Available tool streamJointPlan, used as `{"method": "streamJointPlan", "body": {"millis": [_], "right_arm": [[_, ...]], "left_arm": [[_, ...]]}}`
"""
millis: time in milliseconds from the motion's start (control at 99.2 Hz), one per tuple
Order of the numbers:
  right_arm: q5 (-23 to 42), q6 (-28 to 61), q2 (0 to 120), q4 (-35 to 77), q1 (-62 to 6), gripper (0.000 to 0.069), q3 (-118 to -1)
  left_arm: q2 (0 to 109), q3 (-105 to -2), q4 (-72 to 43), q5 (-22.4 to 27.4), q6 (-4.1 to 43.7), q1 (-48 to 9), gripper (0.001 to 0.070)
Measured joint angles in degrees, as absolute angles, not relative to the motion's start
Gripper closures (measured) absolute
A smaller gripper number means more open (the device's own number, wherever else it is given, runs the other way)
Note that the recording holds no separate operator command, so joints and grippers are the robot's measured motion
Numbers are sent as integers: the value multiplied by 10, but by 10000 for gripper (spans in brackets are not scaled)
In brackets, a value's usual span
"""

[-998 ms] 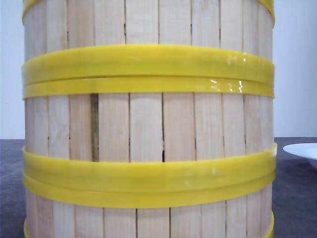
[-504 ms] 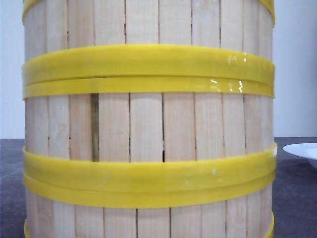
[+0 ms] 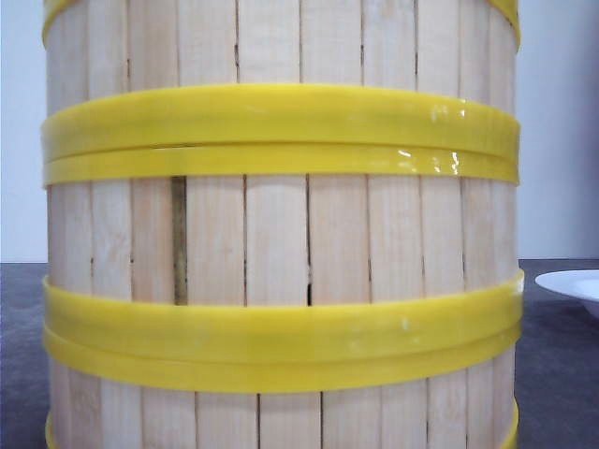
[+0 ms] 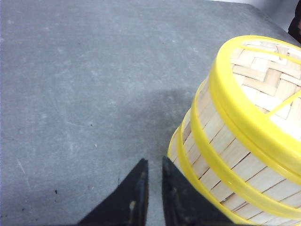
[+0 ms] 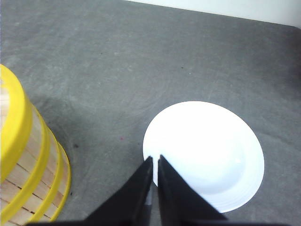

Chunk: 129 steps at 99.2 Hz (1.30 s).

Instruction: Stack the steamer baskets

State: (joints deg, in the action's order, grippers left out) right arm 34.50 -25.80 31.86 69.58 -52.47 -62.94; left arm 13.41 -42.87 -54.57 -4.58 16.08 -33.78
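A stack of steamer baskets (image 3: 281, 234) with pale slat walls and yellow rim bands fills the front view; three tiers show there, one on top of the other. In the left wrist view the stack (image 4: 244, 141) stands upright beside my left gripper (image 4: 154, 161), which is shut and empty just off its base; the woven top of the lid shows. My right gripper (image 5: 155, 157) is shut and empty, hovering over the near rim of the white plate, with the stack (image 5: 23, 165) off to one side. Neither gripper touches a basket.
A white plate (image 5: 207, 155) lies on the grey table (image 4: 70, 70) to the right of the stack; its edge shows in the front view as the plate (image 3: 576, 285). A pale wall stands behind the table.
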Motion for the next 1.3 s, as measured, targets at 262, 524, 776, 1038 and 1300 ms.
{"method": "streamJointPlan", "body": {"millis": [262,524,776,1038,1300], "right_arm": [[345,-258,319,696,-525,679,-629],[345,-258,319,696,-525,679,-629],[345,-258,319,696,-525,679,-629],[345,-258,319,696,-525,679,-629],[345,-258,319,696,-525,679,-629]], "left_arm": [[134,-429,-546,-46,161,-338,684],[134,-429,-547,-49,143,-336,684],[131,-404,-413,-68,50,-249,684],[106,-267,-265,-70,15,-106,684],[61,-102,-138,-71,15,-38,684]]}}
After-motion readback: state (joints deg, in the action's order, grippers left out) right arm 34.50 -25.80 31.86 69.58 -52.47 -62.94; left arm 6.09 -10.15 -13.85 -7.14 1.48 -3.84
